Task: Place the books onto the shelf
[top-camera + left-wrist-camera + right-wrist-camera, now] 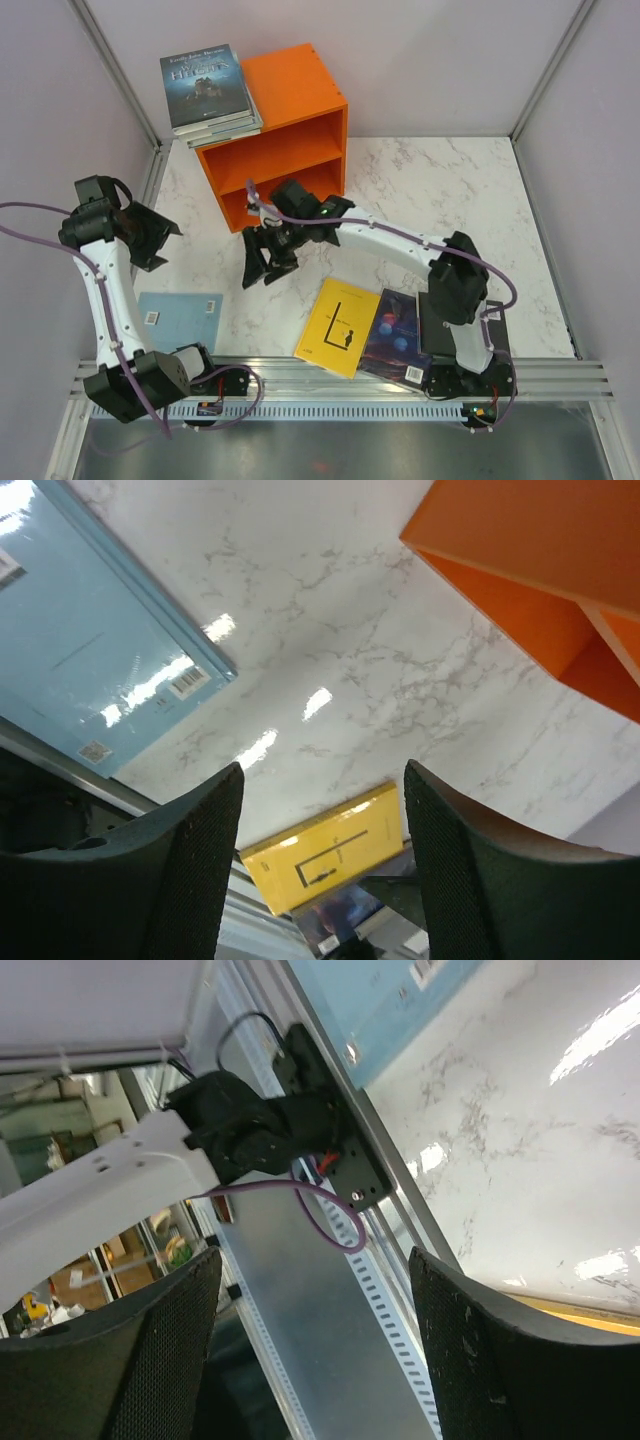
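**Top external view: four books flat on the table, a stack on the shelf's roof, both claws wide and empty**

Nearest the arm bases, four books lie flat on the marble table (450, 190). A light blue book (180, 320) lies by the left arm's base and a yellow book (338, 327) in the middle. A dark blue book (393, 335) meets the yellow one's right edge, and a black book beside it is partly hidden under the right arm.

Farther in, the left gripper (158, 240) hangs over the table's left side, its fingers spread well apart with nothing between them. Its wrist camera looks through the gap at marble and the yellow book, with the light blue book cut off at the upper left.

The right gripper (268, 258) hovers just in front of the lower compartment. It too is spread wide and grips nothing; its own camera shows only the metal rail and the left arm's base between the fingers.

Farthest back, the orange shelf (295, 85) stands at an angle, open front toward the arms. A stack of books (207, 90) lies on its roof at the left, overhanging the edge, not inside either compartment. Its top cover is dark; how many books it holds is hard to count. The upper compartment shows only orange board. The lower one is partly hidden behind the right wrist.
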Motion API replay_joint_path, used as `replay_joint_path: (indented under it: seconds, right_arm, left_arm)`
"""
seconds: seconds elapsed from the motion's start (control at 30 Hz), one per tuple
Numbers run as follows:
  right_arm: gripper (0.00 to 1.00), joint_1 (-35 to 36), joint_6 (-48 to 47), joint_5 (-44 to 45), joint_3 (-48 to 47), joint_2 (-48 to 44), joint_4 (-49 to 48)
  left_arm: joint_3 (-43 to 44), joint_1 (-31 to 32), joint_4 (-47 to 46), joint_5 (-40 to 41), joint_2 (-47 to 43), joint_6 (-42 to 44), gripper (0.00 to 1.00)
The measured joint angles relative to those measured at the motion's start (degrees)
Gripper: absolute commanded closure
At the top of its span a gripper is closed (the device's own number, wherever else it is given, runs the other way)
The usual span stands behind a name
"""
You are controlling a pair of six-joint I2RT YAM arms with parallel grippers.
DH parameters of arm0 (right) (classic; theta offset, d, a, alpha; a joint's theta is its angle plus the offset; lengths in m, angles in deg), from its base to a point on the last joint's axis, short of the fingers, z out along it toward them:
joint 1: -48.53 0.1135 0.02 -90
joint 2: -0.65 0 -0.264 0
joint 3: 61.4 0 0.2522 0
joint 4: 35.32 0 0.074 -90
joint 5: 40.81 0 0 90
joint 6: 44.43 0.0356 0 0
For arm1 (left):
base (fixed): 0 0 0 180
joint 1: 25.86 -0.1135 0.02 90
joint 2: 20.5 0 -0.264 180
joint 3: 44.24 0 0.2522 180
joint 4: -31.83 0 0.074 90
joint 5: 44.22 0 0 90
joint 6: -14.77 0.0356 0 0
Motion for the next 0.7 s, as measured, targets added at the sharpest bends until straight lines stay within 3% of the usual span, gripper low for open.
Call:
replay_joint_path:
  seconds: [0.13, 0.3, 0.4, 0.53, 0.7]
  right_arm:
    - [0.23, 2.84, -0.94, 0.00, -0.98, 6.01, 1.51]
    - [0.23, 1.60, -1.64, 0.07, -0.94, 8.22, 2.67]
    - [0.23, 0.33, -2.78, 0.02, 2.38, 5.86, 1.86]
    - [0.24, -1.70, -4.31, -0.63, 10.67, 0.70, 1.99]
    - [0.26, -4.22, -4.90, -1.11, 17.81, -3.63, 2.21]
  left_arm:
    - [-3.85, 1.60, -0.11, 4.61, -6.01, 0.07, 0.28]
    - [-16.85, 1.88, -1.38, 9.51, -9.22, -0.04, 0.28]
    - [-22.34, 1.88, -2.86, 12.37, -7.61, -0.02, 0.29]
    - [-23.04, 0.46, -4.61, 17.14, -3.98, 1.60, 0.34]
    - [-21.35, -7.98, -8.92, 18.67, 2.97, 3.54, 0.39]
